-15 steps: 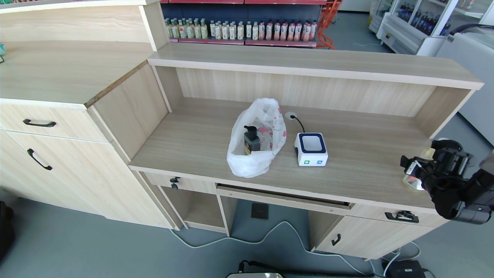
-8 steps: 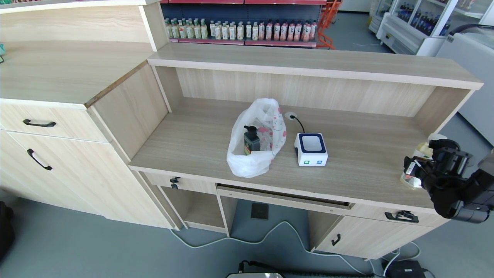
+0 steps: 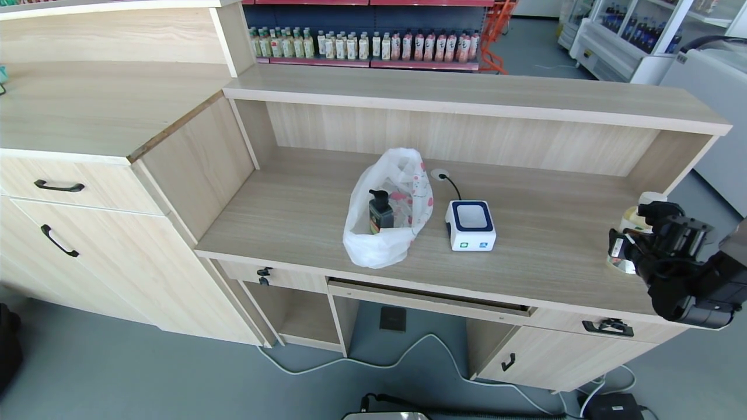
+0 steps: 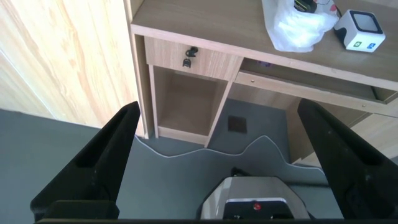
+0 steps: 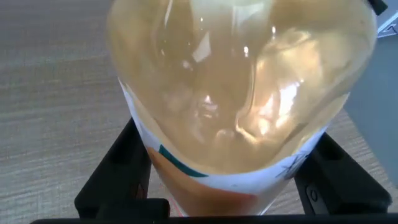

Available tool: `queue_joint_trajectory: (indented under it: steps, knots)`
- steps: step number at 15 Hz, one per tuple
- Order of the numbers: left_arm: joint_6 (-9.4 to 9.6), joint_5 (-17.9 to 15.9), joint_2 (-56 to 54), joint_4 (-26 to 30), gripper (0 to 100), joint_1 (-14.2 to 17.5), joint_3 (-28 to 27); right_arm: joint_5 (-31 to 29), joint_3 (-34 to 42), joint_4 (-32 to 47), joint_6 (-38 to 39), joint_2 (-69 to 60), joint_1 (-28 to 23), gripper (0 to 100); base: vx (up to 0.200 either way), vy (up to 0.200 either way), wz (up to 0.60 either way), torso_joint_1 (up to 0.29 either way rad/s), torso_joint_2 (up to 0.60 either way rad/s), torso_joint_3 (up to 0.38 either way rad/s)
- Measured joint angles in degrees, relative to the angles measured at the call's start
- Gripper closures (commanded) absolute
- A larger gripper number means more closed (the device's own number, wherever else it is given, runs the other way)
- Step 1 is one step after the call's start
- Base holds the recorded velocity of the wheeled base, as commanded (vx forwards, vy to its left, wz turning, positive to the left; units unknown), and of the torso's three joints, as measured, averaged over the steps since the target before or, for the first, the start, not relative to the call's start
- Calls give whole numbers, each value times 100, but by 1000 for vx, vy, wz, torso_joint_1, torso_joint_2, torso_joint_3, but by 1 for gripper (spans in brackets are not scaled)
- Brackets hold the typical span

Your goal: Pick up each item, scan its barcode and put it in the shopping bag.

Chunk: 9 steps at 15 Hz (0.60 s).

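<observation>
Bright, even light in the head view, no hard shadows. Soft shade sits under the top ledge (image 3: 467,96) on the back panel of the counter (image 3: 543,239); the openings below the desktop are dimmer. Freezers (image 3: 636,35) at the far back run bright. Wide-angle bend: straight counter edges bow toward the frame edges. Left wrist view: shopping bag (image 4: 298,28) almost blown-out white, floor flat grey. Right wrist view: bottle (image 5: 242,93) hard against the lens, soft-edged, with white glints on the clear plastic; the wood grain behind it reads fine.
</observation>
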Motion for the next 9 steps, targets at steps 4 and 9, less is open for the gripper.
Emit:
queue_joint_trajectory:
  steps: [4, 9]
  knots:
    - [0, 0, 0, 0, 0, -2, 0, 1342, -391, 43, -33, 5, 24, 100, 0, 0, 0, 0, 0, 0]
    - [0, -2, 0, 0, 0, 0, 0, 3611, -444, 829, 1258, -968, 33, 100, 0, 0, 0, 0, 0, 0]
